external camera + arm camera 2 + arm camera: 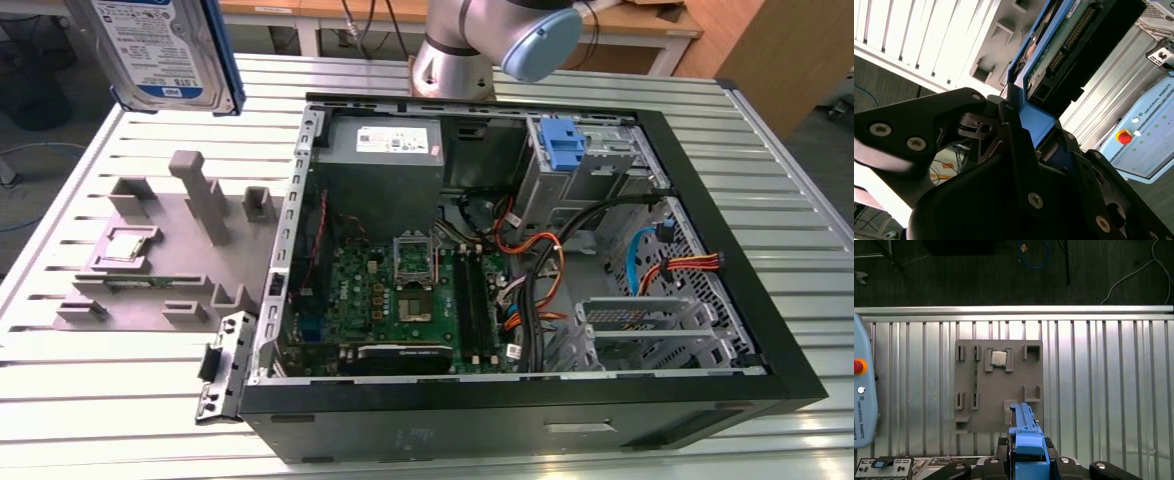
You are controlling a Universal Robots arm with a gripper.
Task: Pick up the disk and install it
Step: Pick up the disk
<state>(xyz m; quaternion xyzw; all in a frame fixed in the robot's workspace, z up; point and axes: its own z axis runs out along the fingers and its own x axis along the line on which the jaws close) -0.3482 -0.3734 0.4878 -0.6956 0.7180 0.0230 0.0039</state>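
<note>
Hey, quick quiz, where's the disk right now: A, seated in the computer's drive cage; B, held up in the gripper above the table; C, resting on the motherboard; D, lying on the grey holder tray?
B: in the exterior view the disk hangs in the air, clear of the grey holder tray, and in the second wrist view the gripper is clamped on it.

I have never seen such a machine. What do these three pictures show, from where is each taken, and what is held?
This is one robot arm with a gripper. The exterior view looks from off the arm at a slatted metal table. On it lie an open computer case and a grey holder plate carrying a small processor chip. Both wrist views come from cameras riding on the arm. The gripper is shut on the disk, a hard drive in a blue bracket, held up over the plate.
</note>
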